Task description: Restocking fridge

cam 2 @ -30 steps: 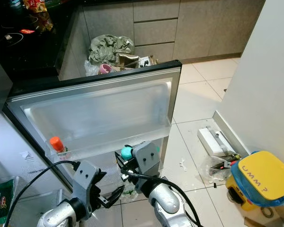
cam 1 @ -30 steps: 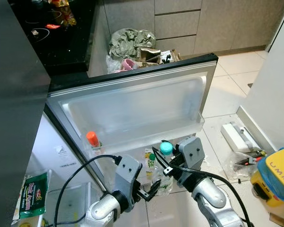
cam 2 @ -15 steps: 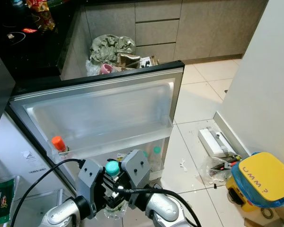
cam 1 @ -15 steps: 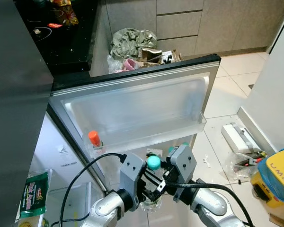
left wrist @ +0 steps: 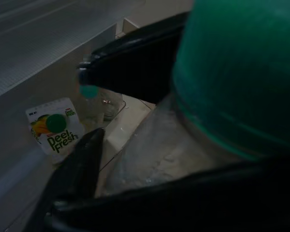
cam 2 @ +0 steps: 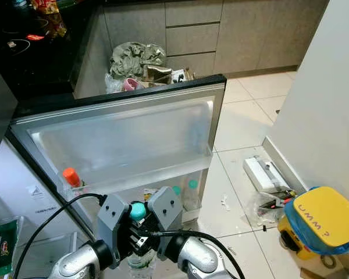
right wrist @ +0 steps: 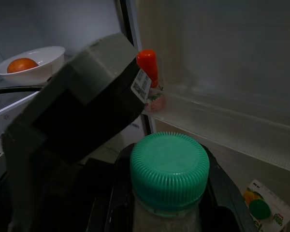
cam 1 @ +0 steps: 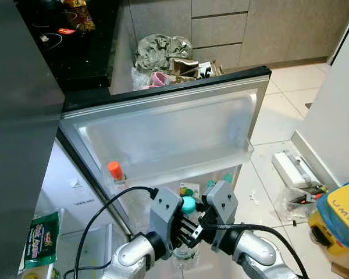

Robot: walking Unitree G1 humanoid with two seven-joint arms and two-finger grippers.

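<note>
Both the left end effector (cam 1: 183, 229) and right end effector (cam 1: 199, 224) grasp a green-capped clear bottle (right wrist: 169, 176).

The open fridge door's shelf (cam 1: 244, 156) carries an orange-capped bottle (cam 1: 115, 172) at its left end; its lower shelf holds a juice carton (cam 1: 187, 190).

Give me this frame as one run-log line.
phase: bottle handover at open fridge door | left gripper: on green-capped bottle | right gripper: on same bottle | door shelf: orange-capped bottle
</note>
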